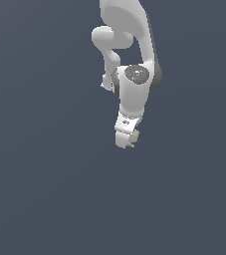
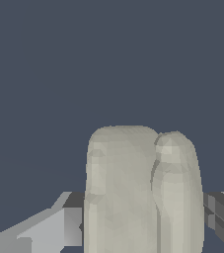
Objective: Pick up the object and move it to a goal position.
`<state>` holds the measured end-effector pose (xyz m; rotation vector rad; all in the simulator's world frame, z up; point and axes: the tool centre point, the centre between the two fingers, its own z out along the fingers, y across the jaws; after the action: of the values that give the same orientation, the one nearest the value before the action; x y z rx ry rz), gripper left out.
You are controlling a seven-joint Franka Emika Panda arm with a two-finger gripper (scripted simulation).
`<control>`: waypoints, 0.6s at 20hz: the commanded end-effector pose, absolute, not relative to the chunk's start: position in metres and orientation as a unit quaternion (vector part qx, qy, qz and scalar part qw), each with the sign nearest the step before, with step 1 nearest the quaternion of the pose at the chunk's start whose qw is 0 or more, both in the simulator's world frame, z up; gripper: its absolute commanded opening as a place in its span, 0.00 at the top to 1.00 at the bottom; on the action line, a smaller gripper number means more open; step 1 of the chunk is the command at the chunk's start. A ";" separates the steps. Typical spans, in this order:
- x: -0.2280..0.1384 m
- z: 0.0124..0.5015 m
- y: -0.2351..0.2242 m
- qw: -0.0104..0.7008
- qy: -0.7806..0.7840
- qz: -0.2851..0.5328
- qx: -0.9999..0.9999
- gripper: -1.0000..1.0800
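Observation:
The object (image 2: 138, 192) fills the wrist view as a pale beige-olive lump with two rounded lobes. It sits between the grey fingers (image 2: 71, 222), which press on both its sides. In the exterior view only a small beige bit of the object (image 1: 133, 139) shows beside the tip of the white arm. My gripper (image 1: 128, 141) hangs at the arm's lower end, shut on the object. The rest of the object is hidden behind the gripper body in that view.
The white arm (image 1: 134, 84) comes down from the top of the exterior view. Around it is only a plain dark blue-grey surface (image 1: 45, 189), with no other thing in sight.

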<state>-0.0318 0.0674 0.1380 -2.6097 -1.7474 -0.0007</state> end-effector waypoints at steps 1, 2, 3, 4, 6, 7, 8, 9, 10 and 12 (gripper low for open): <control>-0.026 0.161 0.059 0.001 -0.556 -0.001 -0.831 1.00; -0.023 0.171 0.055 0.001 -0.557 -0.001 -0.831 1.00; -0.021 0.181 0.051 0.001 -0.557 -0.001 -0.831 1.00; -0.018 0.191 0.048 0.001 -0.557 -0.001 -0.831 1.00; -0.012 0.212 0.040 0.001 -0.557 -0.001 -0.831 1.00; -0.010 0.222 0.036 0.001 -0.557 -0.001 -0.831 1.00; -0.007 0.233 0.032 0.001 -0.557 -0.001 -0.831 1.00; -0.004 0.243 0.028 0.001 -0.557 -0.001 -0.831 1.00; -0.002 0.253 0.024 0.002 -0.557 -0.001 -0.830 1.00; 0.004 0.273 0.017 0.002 -0.557 -0.001 -0.830 1.00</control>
<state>0.0004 0.0223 0.2572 -2.6075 -1.7478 -0.0045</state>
